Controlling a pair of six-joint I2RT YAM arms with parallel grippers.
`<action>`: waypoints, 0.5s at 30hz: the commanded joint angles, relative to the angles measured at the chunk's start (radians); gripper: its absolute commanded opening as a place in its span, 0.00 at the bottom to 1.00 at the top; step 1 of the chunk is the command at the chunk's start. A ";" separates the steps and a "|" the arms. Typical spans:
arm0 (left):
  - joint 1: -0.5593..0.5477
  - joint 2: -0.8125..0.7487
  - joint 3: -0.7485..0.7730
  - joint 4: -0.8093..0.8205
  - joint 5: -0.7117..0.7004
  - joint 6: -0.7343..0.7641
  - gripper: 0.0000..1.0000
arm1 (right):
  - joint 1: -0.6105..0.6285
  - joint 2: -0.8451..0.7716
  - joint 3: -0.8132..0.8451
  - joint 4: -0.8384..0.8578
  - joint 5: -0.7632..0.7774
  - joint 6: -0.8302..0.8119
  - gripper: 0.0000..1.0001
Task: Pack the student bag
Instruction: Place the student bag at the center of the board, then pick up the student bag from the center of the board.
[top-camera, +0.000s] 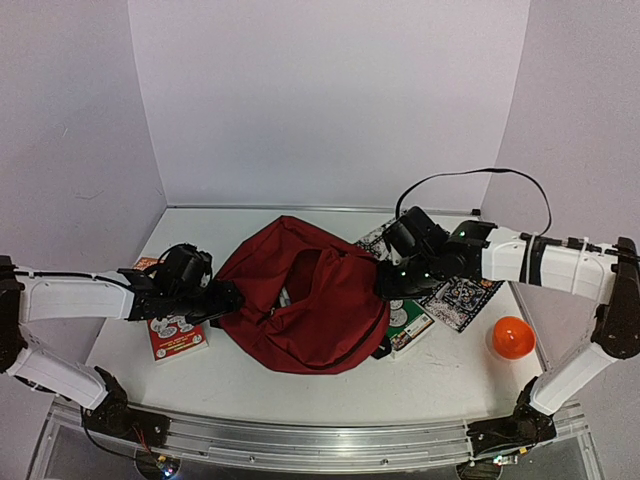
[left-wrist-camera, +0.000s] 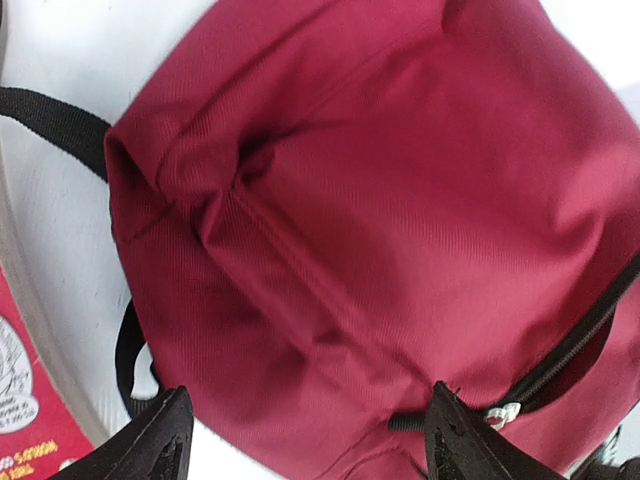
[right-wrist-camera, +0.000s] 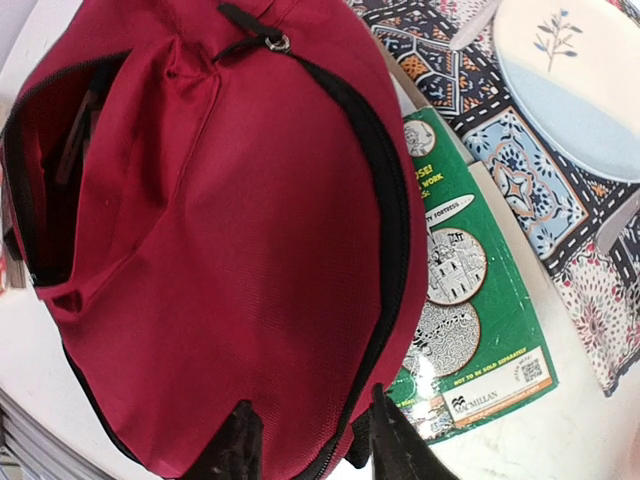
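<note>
Student bag (top-camera: 310, 300) lies on the worktop between both hands, mouth gaping, contents unclear. Left hand (left-wrist-camera: 310, 445) released, bag just ahead. Right hand (right-wrist-camera: 312, 440) parted astride the bag's rim. Green book (right-wrist-camera: 470, 330) beside it, unpacked; most packing likely remains.

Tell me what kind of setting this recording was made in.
Probably a robot lab test cell: plain pale walls box in a white table, an aluminium rail runs along its near edge, and the student bag looks staged.
</note>
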 joint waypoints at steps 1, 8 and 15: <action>0.021 0.043 -0.001 0.177 0.033 -0.070 0.81 | 0.026 -0.035 0.073 -0.055 0.083 -0.036 0.49; 0.025 0.121 0.027 0.256 0.054 -0.090 0.80 | 0.071 -0.025 0.160 -0.078 0.131 -0.099 0.71; 0.026 0.232 0.051 0.321 0.147 -0.106 0.63 | 0.135 0.092 0.283 -0.056 0.145 -0.157 0.83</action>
